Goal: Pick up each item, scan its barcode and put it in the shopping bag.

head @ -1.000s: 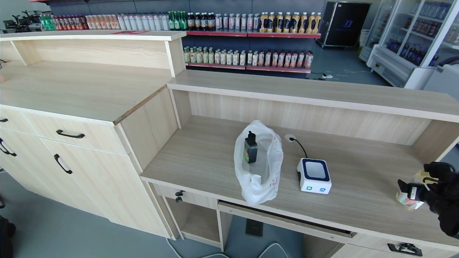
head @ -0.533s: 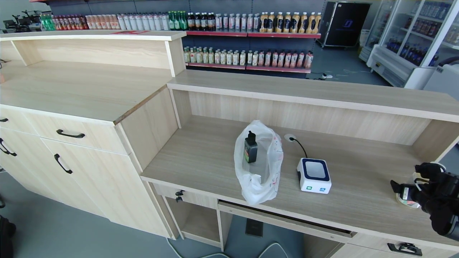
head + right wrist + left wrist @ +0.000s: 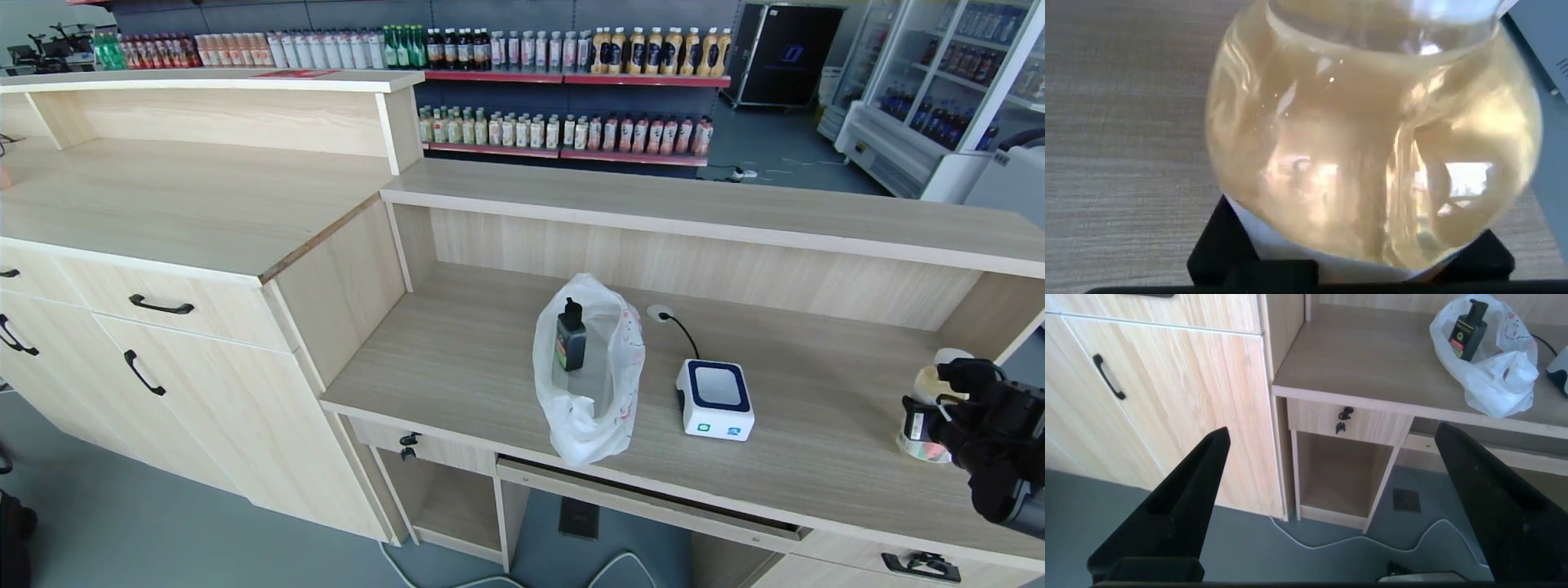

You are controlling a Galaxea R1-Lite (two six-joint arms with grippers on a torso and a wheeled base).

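A round bottle of pale yellow liquid (image 3: 925, 384) with a white cap stands near the counter's right end. My right gripper (image 3: 939, 402) is closing on it. In the right wrist view the bottle (image 3: 1372, 139) bulges between the gripper's (image 3: 1351, 265) black fingers (image 3: 1221, 249). A white shopping bag (image 3: 589, 384) stands open mid-counter with a dark bottle (image 3: 570, 336) upright inside. Just right of it sits the white scanner (image 3: 714, 398) with its dark window. My left gripper (image 3: 1331, 437) hangs open, high in front of the counter's left part, and the bag (image 3: 1490, 355) is in its view.
The scanner's black cable (image 3: 682, 331) runs back to a hole in the wooden counter (image 3: 457, 367). A raised shelf (image 3: 702, 208) backs the counter, and a taller cabinet with drawers (image 3: 163, 310) stands to its left. Shelves of drinks line the far wall.
My right gripper has shifted a little away from the counter's front edge, and the pale bottle has moved with it. The bag, scanner and dark bottle have stayed put.
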